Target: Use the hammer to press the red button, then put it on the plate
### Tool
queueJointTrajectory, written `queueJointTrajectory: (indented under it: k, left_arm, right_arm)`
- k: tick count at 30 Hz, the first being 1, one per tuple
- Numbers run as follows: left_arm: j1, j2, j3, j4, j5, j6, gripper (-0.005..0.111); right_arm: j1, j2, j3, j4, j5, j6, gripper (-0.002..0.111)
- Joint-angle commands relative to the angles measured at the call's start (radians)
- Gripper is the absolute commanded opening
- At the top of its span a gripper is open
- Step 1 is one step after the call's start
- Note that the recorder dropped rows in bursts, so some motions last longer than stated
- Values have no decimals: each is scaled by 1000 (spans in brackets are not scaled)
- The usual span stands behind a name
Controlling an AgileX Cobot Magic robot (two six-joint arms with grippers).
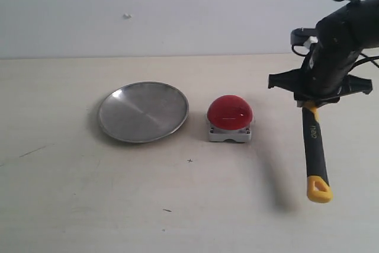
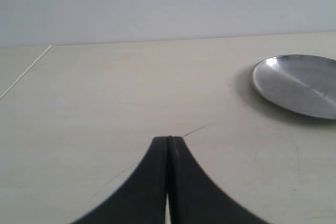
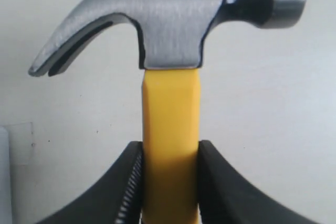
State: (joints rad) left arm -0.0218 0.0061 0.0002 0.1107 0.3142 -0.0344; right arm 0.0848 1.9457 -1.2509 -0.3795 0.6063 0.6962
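— What does the hammer [image 1: 315,152] look like?

— It has a brushed grey steel head with a curved, split claw on one side and a round, darker striking face on the other. The neck is smooth yellow, the grip is black with white lettering, and the butt is a yellow loop.

— Which way does it lie?

— In the exterior view its long axis runs nearly up and down at the right of the frame. The head is up, hidden behind the arm, and the looped end points to the lower right. Its shadow falls apart from it on the pale matte table [image 1: 89,205].

— Who holds it?

— The right gripper [image 3: 170,156] holds it, with black ribbed fingers clamped on the yellow neck just under the head. The left gripper [image 2: 168,142] has its fingertips pressed together on nothing.

— And the rest?

— The glossy red button [image 1: 230,112], a dome on a square grey base, sits at centre, well left of the hammer. The round brushed-metal plate [image 1: 143,112], with its thin rim, lies just beside it at centre left.
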Motion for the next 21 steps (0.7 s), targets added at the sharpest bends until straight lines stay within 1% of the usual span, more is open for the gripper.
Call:
queueJointTrajectory:
  k: [1,9,14,18,20,21]
  left_arm:
    - [2,-6,0,-1,-2,0,0]
    - [2,-6,0,-1,-2,0,0]
    - [2,-6,0,-1,-2,0,0]
    - [2,-6,0,1,-2,0,0]
    - [2,-6,0,15,-43,4,0]
    - [2,-6,0,8,-89,0,0]
  right_arm:
    - [2,-166,43,-52,-47,2,0]
    - [9,-555,140,-60,-87,-27,0]
    - [9,-769,194,-3,-67,-161,0]
    - [9,-883,219,39,-17,-241,0]
    - [9,-922,228,41,-1,-268,0]
    - [9,-937,233,41,6,-279,0]
